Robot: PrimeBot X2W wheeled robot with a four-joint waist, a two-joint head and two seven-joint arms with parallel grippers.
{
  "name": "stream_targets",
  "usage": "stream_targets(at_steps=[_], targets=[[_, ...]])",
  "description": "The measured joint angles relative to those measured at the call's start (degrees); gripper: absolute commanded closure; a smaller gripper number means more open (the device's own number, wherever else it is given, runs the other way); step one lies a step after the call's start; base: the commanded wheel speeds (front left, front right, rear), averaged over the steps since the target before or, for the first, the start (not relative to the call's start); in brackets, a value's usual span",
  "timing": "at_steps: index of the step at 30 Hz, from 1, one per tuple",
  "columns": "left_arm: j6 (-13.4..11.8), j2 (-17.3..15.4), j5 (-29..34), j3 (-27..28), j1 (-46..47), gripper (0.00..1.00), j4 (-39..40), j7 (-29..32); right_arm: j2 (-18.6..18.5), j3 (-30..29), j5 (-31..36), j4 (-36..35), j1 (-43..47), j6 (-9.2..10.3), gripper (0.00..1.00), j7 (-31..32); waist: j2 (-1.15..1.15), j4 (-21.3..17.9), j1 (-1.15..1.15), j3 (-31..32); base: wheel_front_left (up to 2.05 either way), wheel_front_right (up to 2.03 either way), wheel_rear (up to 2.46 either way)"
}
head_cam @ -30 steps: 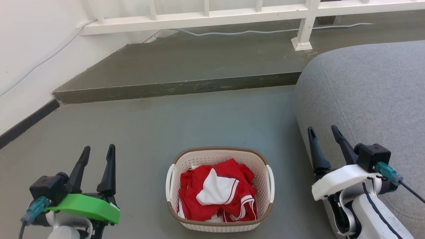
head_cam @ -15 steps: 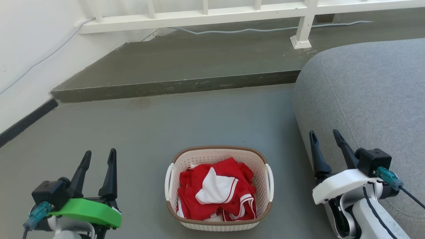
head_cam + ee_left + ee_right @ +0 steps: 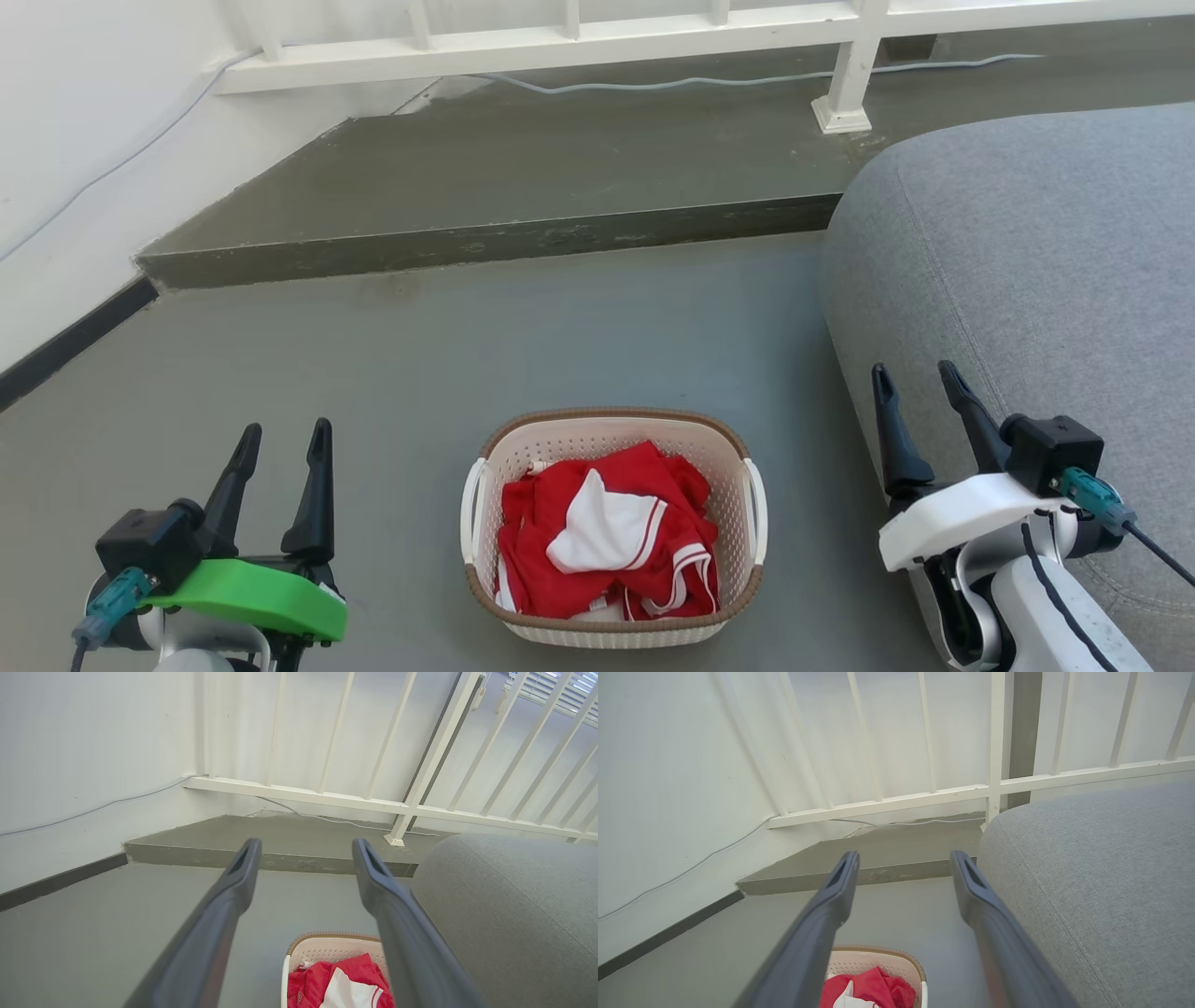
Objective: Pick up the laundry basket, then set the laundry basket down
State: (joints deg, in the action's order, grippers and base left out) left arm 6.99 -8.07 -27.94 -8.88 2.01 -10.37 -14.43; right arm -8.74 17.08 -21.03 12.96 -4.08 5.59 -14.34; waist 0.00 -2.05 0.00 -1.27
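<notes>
Cream perforated laundry basket (image 3: 728,560), brown rim, w/ red clothes (image 3: 607,532).

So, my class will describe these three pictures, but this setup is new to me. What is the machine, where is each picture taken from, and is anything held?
It is a wheeled robot with two arms. The wide picture comes from a camera on its head, looking down at the floor. Its left gripper shows at lower left, its right gripper at lower right. The other two come from wrist cameras, each looking along that gripper's two fingers. The laundry basket sits on the floor between the grippers, holding red and white clothing. A grey sofa is at right. Both grippers are open and hold nothing.
</notes>
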Motion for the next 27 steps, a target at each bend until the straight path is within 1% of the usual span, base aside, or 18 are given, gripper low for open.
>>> stream_targets(at_steps=[2,3,7,11,13,19,21,24,27], targets=[[0.02,0.09,0.04,0.07,-0.01,0.0,-0.11,0.0,0.13,-0.2,0.01,-0.03,0.02,-0.01,0.0,0.0,0.0,-0.03,0.0,-0.03,0.0,0.0,0.0],[0.02,0.19,-0.02,0.03,-0.03,1.0,-0.36,0.0,0.22,-0.23,0.1,0.01,0.03,-0.01,1.0,0.0,0.0,-0.05,0.0,-0.04,0.0,0.0,0.0],[0.02,1.13,-0.02,-0.7,-0.87,1.0,-2.85,0.26,0.89,0.2,0.04,2.33,1.55,0.03,1.0,0.1,0.0,-0.06,0.0,-0.04,0.0,0.0,0.0],[0.02,1.67,-0.78,-0.71,-1.31,1.0,-3.6,0.57,1.35,-0.01,-0.85,2.67,2.73,-0.04,1.0,0.25,0.0,-0.03,0.0,-0.02,0.0,0.0,0.0],[0.02,1.68,-2.03,-0.62,-1.31,1.0,-3.6,0.82,1.36,-0.33,-1.76,2.65,2.73,-0.47,1.0,0.27,0.0,0.02,0.0,0.02,0.0,0.0,0.0],[0.02,1.8,-7.49,-0.01,-1.31,1.0,-3.63,2.12,1.55,-1.67,-7.49,2.46,2.73,-1.07,1.0,1.37,0.0,0.18,0.0,0.1,0.0,0.0,0.0],[0.02,1.88,-8.69,0.24,-1.31,1.0,-3.64,2.65,1.62,-2.11,-9.4,2.38,2.72,-1.54,1.0,1.89,0.0,0.23,0.01,0.12,0.0,0.0,0.0],[0.02,1.97,-10.7,0.88,-1.31,1.0,-3.64,3.33,1.78,-2.76,-11.88,2.3,2.72,-1.57,1.0,2.56,0.0,0.3,0.0,0.15,0.0,0.0,0.0],[0.02,2.01,-12.2,1.34,-1.31,1.0,-3.65,3.81,1.93,-3.58,-13.96,2.25,2.72,-2.13,1.0,3.16,0.0,0.37,0.0,0.18,0.0,0.0,0.0]])
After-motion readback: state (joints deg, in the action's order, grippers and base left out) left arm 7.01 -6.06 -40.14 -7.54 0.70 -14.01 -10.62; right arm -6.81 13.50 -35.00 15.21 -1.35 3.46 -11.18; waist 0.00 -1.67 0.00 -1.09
